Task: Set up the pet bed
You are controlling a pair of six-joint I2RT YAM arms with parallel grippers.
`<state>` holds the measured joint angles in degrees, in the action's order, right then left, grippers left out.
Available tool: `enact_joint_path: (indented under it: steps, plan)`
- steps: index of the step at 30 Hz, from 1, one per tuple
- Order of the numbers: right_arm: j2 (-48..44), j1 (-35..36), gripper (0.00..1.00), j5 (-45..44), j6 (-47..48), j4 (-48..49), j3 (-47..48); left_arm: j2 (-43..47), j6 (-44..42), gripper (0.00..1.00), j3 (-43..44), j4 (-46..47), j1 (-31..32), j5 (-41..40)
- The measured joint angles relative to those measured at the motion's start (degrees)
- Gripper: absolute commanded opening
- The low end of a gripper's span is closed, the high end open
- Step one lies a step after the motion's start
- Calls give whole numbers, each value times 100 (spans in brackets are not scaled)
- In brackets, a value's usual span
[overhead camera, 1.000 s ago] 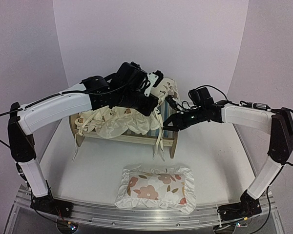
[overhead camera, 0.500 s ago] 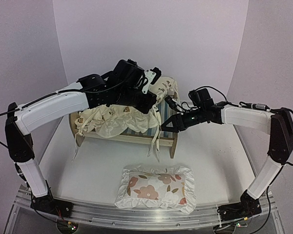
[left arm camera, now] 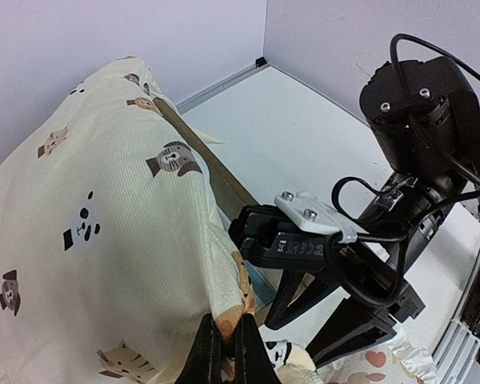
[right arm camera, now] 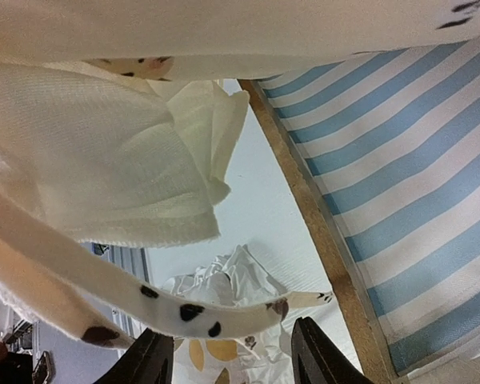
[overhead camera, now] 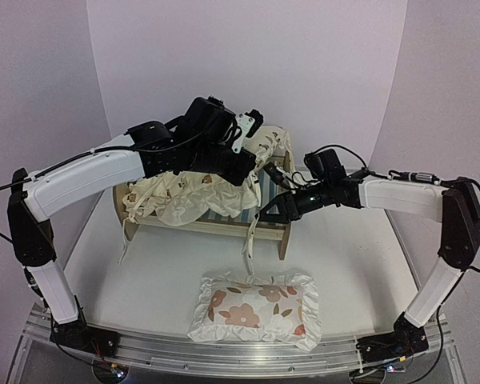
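The pet bed [overhead camera: 282, 232] stands at the back middle, a light-wood frame with a blue-and-white striped base [right arm camera: 400, 176]. A cream animal-print cushion [overhead camera: 172, 200] lies bunched over it. My left gripper [left arm camera: 224, 344] is shut on the cushion's [left arm camera: 104, 216] edge and holds that end up above the bed's right half. My right gripper [overhead camera: 274, 210] is open at the bed's front right, under the raised cloth. A spotted tie string [right arm camera: 184, 308] hangs across the gap of the right gripper [right arm camera: 230, 340], just beyond its fingertips. The bed's wooden side rail [right arm camera: 316, 224] runs beside it.
A white ruffled pillow with red-brown flowers [overhead camera: 254, 308] lies on the table near the front, and shows below the right gripper as the pillow [right arm camera: 240, 276]. More tie strings [overhead camera: 252, 240] dangle over the bed's front. Curved white walls close the back and sides.
My right gripper has moved left, in under the lifted cushion edge at the bed's front right. My left gripper has risen slightly with the cushion, and the dangling strings have shifted left.
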<state>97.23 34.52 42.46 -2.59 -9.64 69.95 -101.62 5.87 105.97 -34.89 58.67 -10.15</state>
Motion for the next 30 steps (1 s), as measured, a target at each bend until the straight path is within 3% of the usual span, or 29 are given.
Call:
enact_joint_path:
  steps: [7,11,13,24,30]
  plan:
    - [209,240,33,-293,-54,268,13,6,7,0,0,0,-2,0]
    - [288,319,8,-571,-85,372,13,55,7,0,-28,2,-2,-4]
    - [288,338,1,-702,-99,431,13,84,7,0,-37,2,-2,-6]
    - [-363,346,0,-2238,213,71,40,109,7,0,-117,137,-10,-5]
    - [-580,346,0,-3140,491,-381,496,107,9,0,-146,200,-17,13]
